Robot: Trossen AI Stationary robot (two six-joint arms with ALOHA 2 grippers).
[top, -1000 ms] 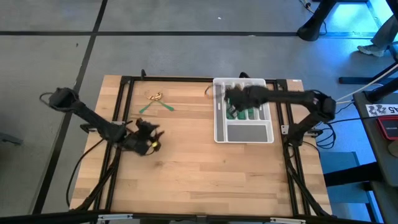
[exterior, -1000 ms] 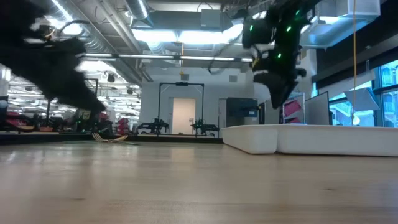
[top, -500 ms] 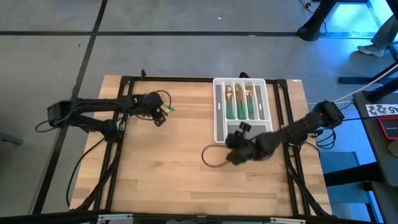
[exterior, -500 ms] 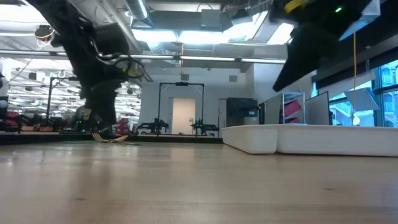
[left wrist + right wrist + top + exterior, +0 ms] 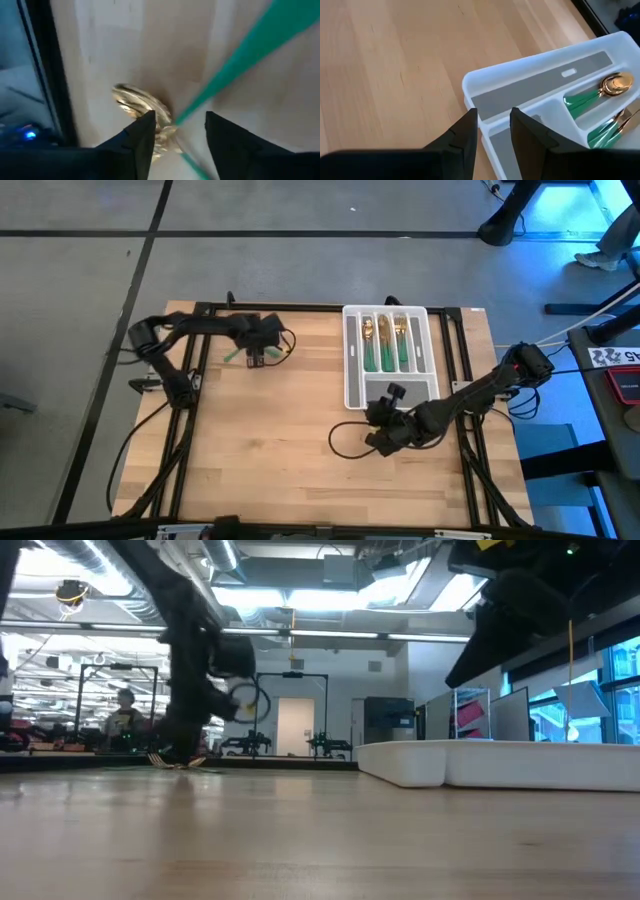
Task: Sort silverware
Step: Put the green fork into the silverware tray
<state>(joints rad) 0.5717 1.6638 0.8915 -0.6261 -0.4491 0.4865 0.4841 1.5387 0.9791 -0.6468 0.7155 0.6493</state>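
Note:
Loose silverware lies on the table at the far left: gold heads (image 5: pixel 142 102) and two slim green handles (image 5: pixel 240 55), of which one shows on each side of the arm in the high view. My left gripper (image 5: pixel 179 127) hangs open right over it, one finger on either side of a green handle. A grey-white slotted tray (image 5: pixel 351 365) at the far right holds more green-handled silverware (image 5: pixel 385 348) in its slots. My right gripper (image 5: pixel 494 127) stands open above the table at the tray's near end (image 5: pixel 485 82), with nothing between its fingers. My left gripper comes down slanting from above. One fingertip (image 5: pixel 146 131) stands right at the gold heads of the loose silverware; I cannot tell whether it touches them. A green handle runs between the two fingers and lies on the table.
Black frame rails (image 5: pixel 205 330) run along the table's left, right and far edges. A loop of the right arm's cable (image 5: pixel 345 442) hangs over the table by the tray's near end. Bare wood (image 5: pixel 270 450) takes up the middle and near part.
My left gripper has swung from the table's left side toward the far edge and on to the loose silverware, rolling and tipping downward as it went. My right gripper has drawn back from over the tray's slots toward the near edge, then held still.

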